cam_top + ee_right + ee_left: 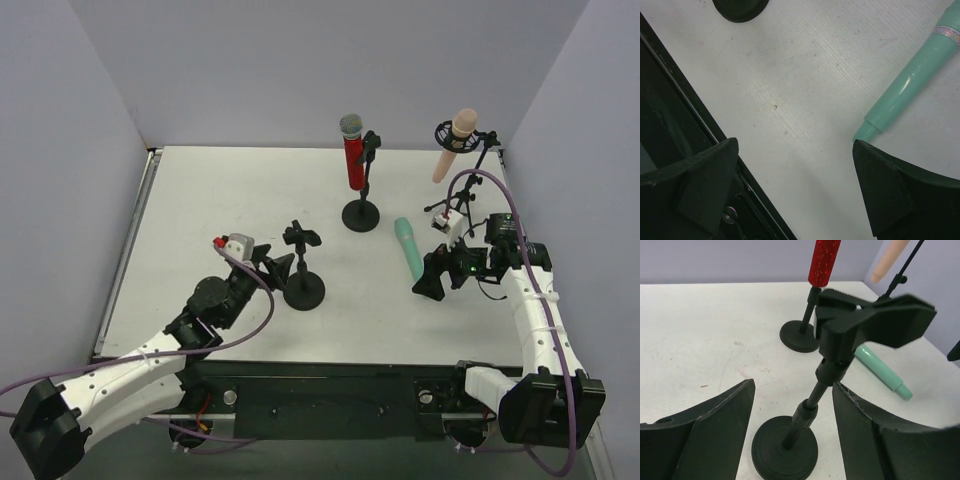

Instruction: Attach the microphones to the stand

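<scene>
The glittery red microphone stands clipped in the middle stand. The peach-pink microphone sits in the far right stand. The mint green microphone lies flat on the table. A third stand is empty, with its clip at the top. My left gripper is open, and the empty stand's pole rises between its fingers. My right gripper is open and empty, just near of the green microphone; the microphone's tail end is by the right fingertip.
The red microphone's stand base and the green microphone lie beyond the empty stand in the left wrist view. A black rail runs along the table's near edge and shows in the right wrist view. Grey walls enclose the table.
</scene>
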`<state>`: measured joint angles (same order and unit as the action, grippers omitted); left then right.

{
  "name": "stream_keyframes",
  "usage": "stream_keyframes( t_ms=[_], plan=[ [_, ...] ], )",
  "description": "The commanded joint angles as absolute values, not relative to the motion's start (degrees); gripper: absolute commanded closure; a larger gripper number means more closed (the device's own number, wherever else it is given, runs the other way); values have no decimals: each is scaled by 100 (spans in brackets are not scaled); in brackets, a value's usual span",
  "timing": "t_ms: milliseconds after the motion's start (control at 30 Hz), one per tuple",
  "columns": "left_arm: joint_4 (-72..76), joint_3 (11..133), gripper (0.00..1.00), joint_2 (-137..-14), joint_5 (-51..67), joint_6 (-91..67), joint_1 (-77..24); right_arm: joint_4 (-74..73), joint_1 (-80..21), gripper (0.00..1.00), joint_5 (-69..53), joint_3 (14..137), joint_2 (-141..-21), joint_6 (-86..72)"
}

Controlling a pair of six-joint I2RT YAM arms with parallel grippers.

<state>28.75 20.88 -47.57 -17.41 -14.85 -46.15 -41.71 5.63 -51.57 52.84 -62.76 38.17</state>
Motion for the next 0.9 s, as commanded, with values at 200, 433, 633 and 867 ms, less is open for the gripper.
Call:
stream_keyframes(
  t_ms=[200, 433, 633, 867],
  plan=[
    [1057, 2425, 25, -3200, -1320, -1460, -4605, -4500, 721, 8, -5440, 5441, -6354, 4157],
    [-278, 3813, 20, -3435, -431, -125, -4579, -4781, 721, 8, -5537, 5511, -6390, 4473],
    [-615, 4702, 32, -4236, 1192, 386, -3746, -5001, 721, 8, -5634, 5572, -6354, 4720],
    [-501, 4737, 41, -4657, 3469, 1168, -2516, -5255, 712, 8, -5766, 5634, -6302, 4974]
  ],
)
